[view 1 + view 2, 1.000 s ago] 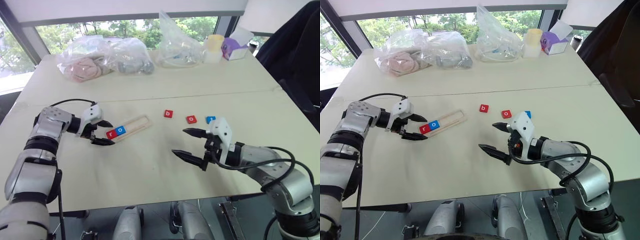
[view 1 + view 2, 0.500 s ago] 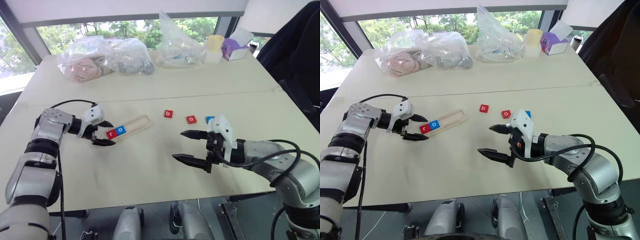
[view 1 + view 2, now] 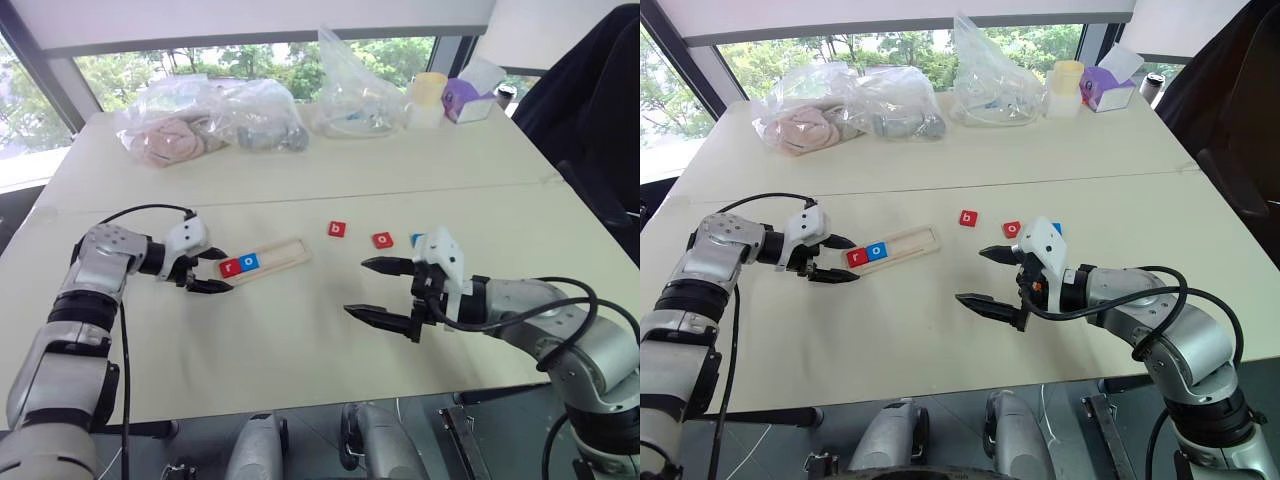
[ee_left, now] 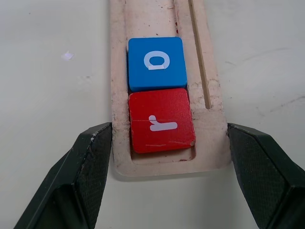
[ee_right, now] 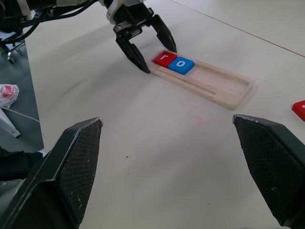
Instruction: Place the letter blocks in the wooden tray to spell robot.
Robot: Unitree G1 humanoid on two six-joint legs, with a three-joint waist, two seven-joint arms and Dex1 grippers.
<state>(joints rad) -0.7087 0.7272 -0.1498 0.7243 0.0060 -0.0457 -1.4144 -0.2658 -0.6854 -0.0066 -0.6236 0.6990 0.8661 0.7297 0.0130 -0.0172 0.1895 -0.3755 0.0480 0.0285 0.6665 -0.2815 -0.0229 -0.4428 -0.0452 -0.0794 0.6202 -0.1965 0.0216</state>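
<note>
A pale wooden tray [image 3: 268, 258] on the tabletop [image 3: 300, 330] holds red r [image 4: 161, 119] and blue o [image 4: 156, 63] tiles; the loose b tile [image 3: 337, 228], likely light, stiff and thin, wants pinching by opposite edges, the left claw gripping the tray, the right spread and empty.

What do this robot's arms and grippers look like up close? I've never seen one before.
Both arms are built of rounded silver-grey metal segments joined by black rings, with thin black cables looping outside them. Each wrist carries a small white block. The left gripper and the right gripper each have two black, pointed fingers, like curved claws. In the wrist views the fingers have a fine, mesh-like texture on their inner faces.
</note>
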